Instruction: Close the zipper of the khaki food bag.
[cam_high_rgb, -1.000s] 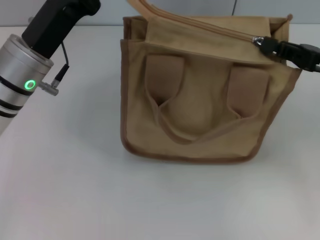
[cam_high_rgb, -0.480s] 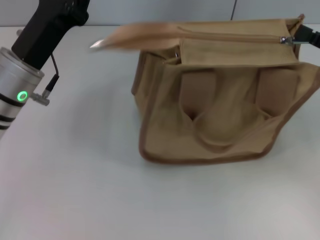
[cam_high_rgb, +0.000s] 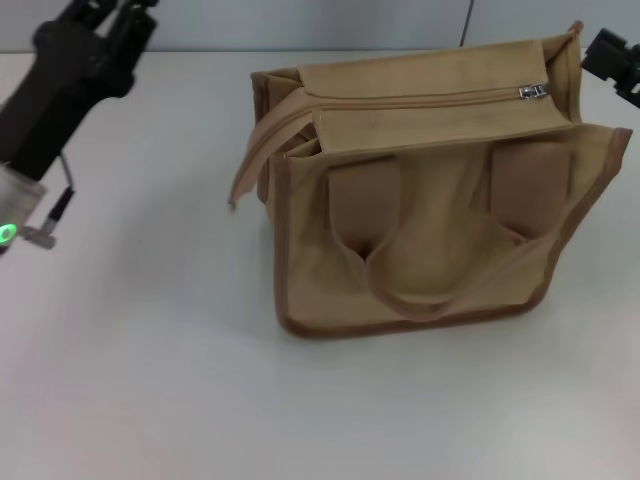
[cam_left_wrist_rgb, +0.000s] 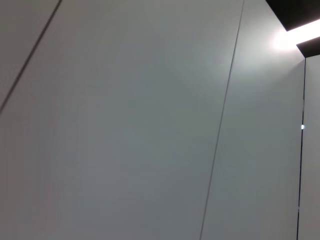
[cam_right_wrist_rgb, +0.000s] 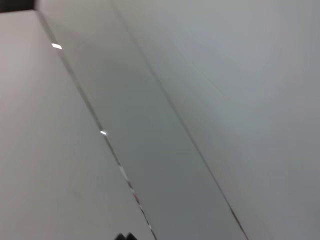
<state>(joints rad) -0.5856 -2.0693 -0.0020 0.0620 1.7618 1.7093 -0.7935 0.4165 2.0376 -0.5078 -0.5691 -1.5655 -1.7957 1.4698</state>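
Observation:
The khaki food bag (cam_high_rgb: 420, 240) stands upright in the middle of the table in the head view, a looped handle hanging down the front. The zipper (cam_high_rgb: 420, 99) runs along the top flap, and its silver slider (cam_high_rgb: 530, 92) sits at the right end of the track. A loose tan tail of the zipper (cam_high_rgb: 252, 158) droops over the bag's left corner. My right gripper (cam_high_rgb: 612, 60) is at the far right edge, a short way right of the slider and apart from it. My left gripper (cam_high_rgb: 105, 18) is at the top left, well clear of the bag. Neither wrist view shows the bag.
The white table (cam_high_rgb: 150, 380) extends bare to the left of the bag and in front of it. A grey wall (cam_high_rgb: 350, 20) stands behind the table. Both wrist views show mostly pale wall panels (cam_left_wrist_rgb: 150, 125) with seams (cam_right_wrist_rgb: 150, 125).
The right gripper has come off the slider and drawn back to the right. The bag has shifted and settled, the zipper tail has dropped at its left corner, and the left arm has pulled back leftward.

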